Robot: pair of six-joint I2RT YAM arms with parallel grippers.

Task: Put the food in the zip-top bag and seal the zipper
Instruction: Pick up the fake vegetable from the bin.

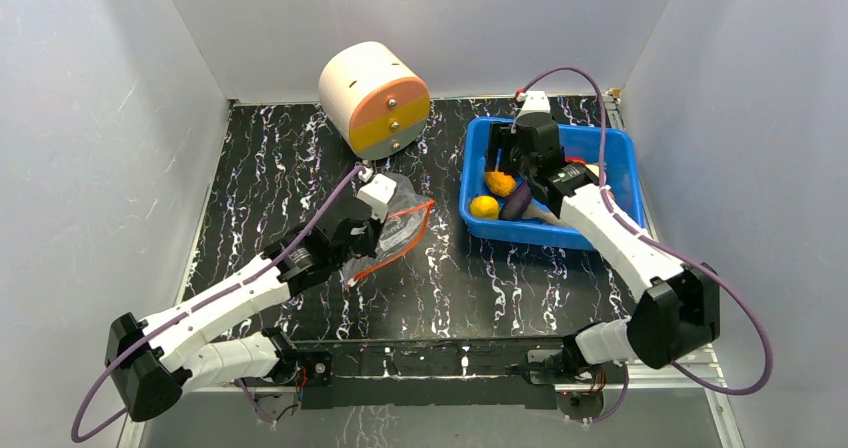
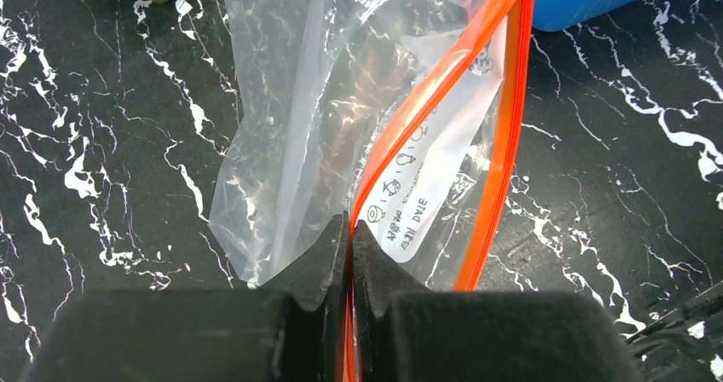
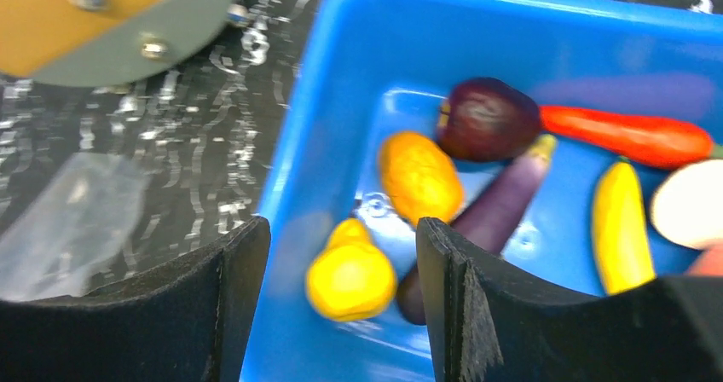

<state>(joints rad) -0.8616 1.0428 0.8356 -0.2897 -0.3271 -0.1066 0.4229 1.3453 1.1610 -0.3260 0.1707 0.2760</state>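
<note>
On the left of the tabletop [image 1: 270, 168], my left gripper [image 2: 349, 254] has its jaws pressed together on one lip of the zip-top bag [image 2: 324, 101], right at the zipper [image 2: 503, 143]. The left wrist view shows one run of the red-orange strip going down between the fingers, while the other run bows away to the right. I read that as deliberate: pinching one lip and leaving the other free holds the mouth apart, facing toward the bin, so something can be dropped in. The bag itself hangs crumpled from my left gripper above the tabletop near the middle, and I see no food in it.

Behind it sits a cream-and-orange cylinder [image 1: 375, 96] on its side, apart from the bag and not part of this job.

Further right, the blue bin [image 1: 480, 168] holds all the food: a yellow pear-shaped piece [image 3: 349, 275], an orange lump [image 3: 420, 177], the purple eggplant [image 3: 490, 216], a dark round piece [image 3: 488, 118], a red chili pepper, the banana [image 3: 620, 228] and a white piece [image 3: 691, 203] at the edge of view.

My right gripper [image 3: 341, 280] hangs over the bin's left end with its jaws apart and nothing between them. The yellow piece sits framed between the fingers, so I judge it the likely first pick. The neighbours crowd close, so a descent could nudge the orange lump or eggplant.
</note>
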